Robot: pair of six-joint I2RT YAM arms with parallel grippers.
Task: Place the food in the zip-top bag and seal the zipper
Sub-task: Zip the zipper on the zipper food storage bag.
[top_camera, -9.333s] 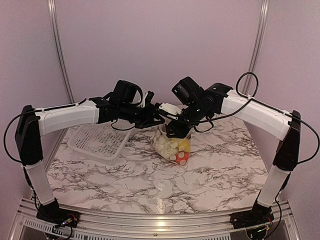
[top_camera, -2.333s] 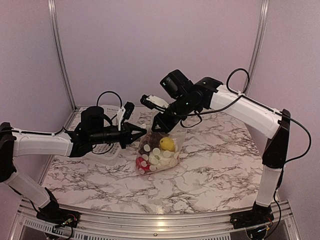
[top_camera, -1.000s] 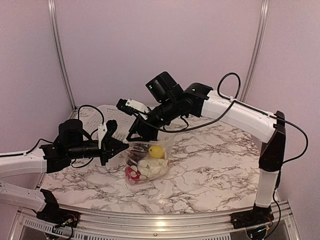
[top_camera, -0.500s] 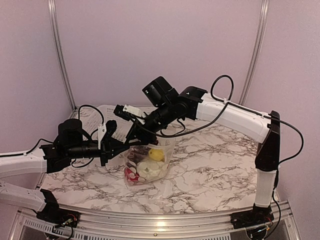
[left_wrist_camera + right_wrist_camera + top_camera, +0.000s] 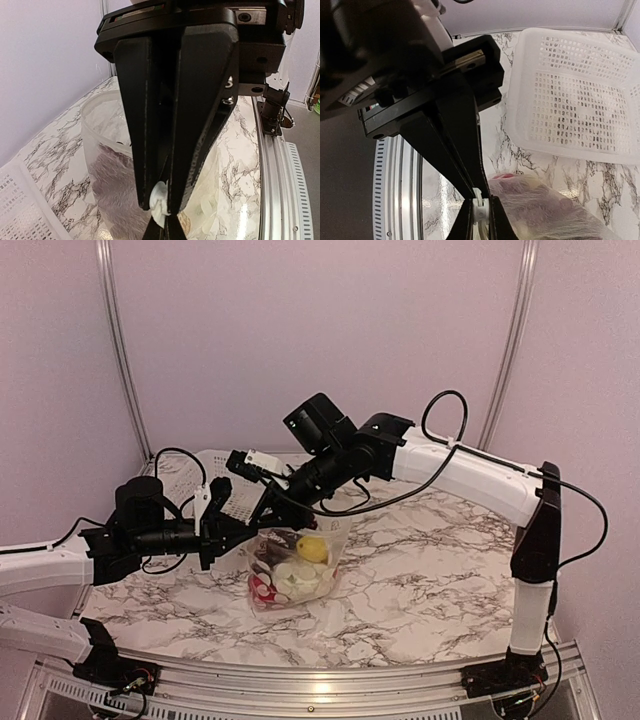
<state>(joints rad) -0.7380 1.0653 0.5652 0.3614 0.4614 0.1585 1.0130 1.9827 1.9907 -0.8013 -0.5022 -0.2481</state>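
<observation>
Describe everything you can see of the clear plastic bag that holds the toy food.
The clear crinkly plastic zip-top bag stands upright on the marble-patterned table, bulging with toy food: a yellow piece, white pieces and a red piece at the bottom. Its pale zip strip runs along the top edge. The left gripper and the right gripper both pinch this strip, close together, at the bag's top left corner. Whether the strip is sealed along its length cannot be told.
</observation>
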